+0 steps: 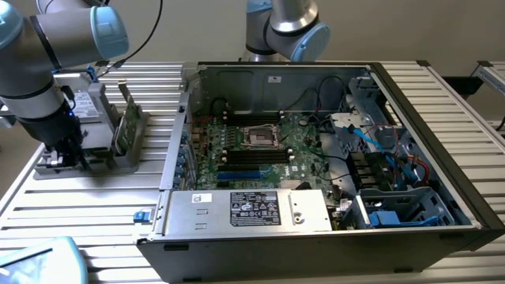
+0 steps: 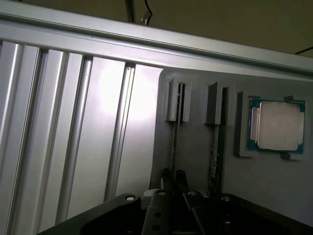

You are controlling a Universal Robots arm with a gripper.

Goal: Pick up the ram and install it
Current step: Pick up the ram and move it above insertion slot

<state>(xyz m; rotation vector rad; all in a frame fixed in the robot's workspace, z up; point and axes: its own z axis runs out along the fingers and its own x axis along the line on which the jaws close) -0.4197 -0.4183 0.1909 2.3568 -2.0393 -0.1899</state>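
In the wrist view, the ram stands on edge in a slot of the grey holder, seen as a thin dark strip. My gripper is down over its near end, and the two dark fingertips press on either side of the strip. A second stick stands in the neighbouring slot. In the exterior view, my gripper is low at the holder's end on that view's left. A green stick stands upright beside it.
A square silver processor lies in the holder's pocket. A grey drive stands behind my arm. The open computer case, with motherboard slots and power supply, takes up the ribbed aluminium table. A second arm stands behind the case.
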